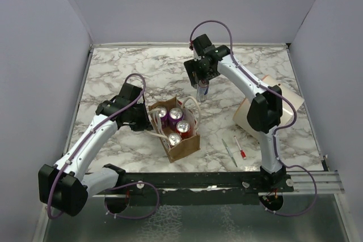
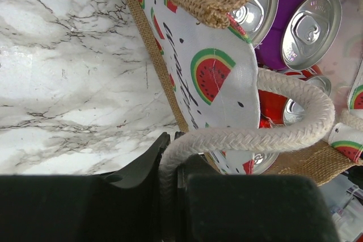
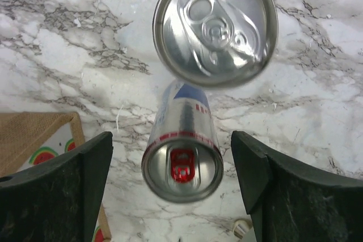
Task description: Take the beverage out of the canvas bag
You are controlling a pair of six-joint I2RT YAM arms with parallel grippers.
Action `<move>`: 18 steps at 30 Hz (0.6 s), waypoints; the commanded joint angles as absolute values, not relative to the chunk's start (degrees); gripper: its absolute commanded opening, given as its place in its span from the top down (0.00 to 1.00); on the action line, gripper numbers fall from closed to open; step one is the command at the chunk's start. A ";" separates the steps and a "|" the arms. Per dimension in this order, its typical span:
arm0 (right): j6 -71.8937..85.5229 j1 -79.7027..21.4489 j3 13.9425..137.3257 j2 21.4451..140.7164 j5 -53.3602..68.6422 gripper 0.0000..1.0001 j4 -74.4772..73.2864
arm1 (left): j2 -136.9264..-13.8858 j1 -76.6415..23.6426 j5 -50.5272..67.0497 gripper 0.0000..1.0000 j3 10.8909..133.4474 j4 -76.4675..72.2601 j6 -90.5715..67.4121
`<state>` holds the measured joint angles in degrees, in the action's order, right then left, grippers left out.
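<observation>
The canvas bag (image 1: 180, 145) stood on the marble counter (image 1: 125, 66), a little below the middle of the top view. It was brown on the outside. Inside it had white cloth with watermelon slices on it. Four cans (image 1: 175, 115) stood in the bag with their shiny tops up. In the left wrist view one was a purple can (image 2: 306, 21) at the upper right, and a red can (image 2: 272, 106) sat just below it.

A white rope handle (image 2: 295, 134) looped out from the bag's side. The left gripper (image 2: 172, 148) was squeezed tight on this rope at the bottom of that view, just beside the bag's left edge.

The right gripper (image 1: 201, 81) hung above and to the right of the bag in the top view. Its two fingers (image 3: 62, 191) were wide apart. A slim can (image 3: 181, 168) with a red tab was between them, and neither finger touched it. It stood on the counter. A wider can (image 3: 215, 26) with a silver top was just above it in the right wrist view. A corner of the bag showed at the lower left there.

At the right of the top view a big cream roll (image 1: 286, 97) lay behind the right arm. Two thin pens (image 1: 229, 151) lay on the counter to the right of the bag.
</observation>
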<state>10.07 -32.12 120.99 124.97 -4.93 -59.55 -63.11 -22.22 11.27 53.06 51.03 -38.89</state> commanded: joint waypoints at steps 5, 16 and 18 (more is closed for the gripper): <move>7.92 -31.64 109.29 109.55 -1.77 0.15 -54.54 | -61.81 -22.24 12.27 1.00 54.23 49.34 -39.29; 9.60 -31.68 105.25 98.22 -2.25 0.16 -56.38 | -59.92 -22.28 13.22 1.00 51.96 49.06 -39.57; 10.02 -31.77 107.09 97.62 -1.34 0.16 -57.57 | -59.39 -22.24 13.48 1.00 51.42 48.90 -39.86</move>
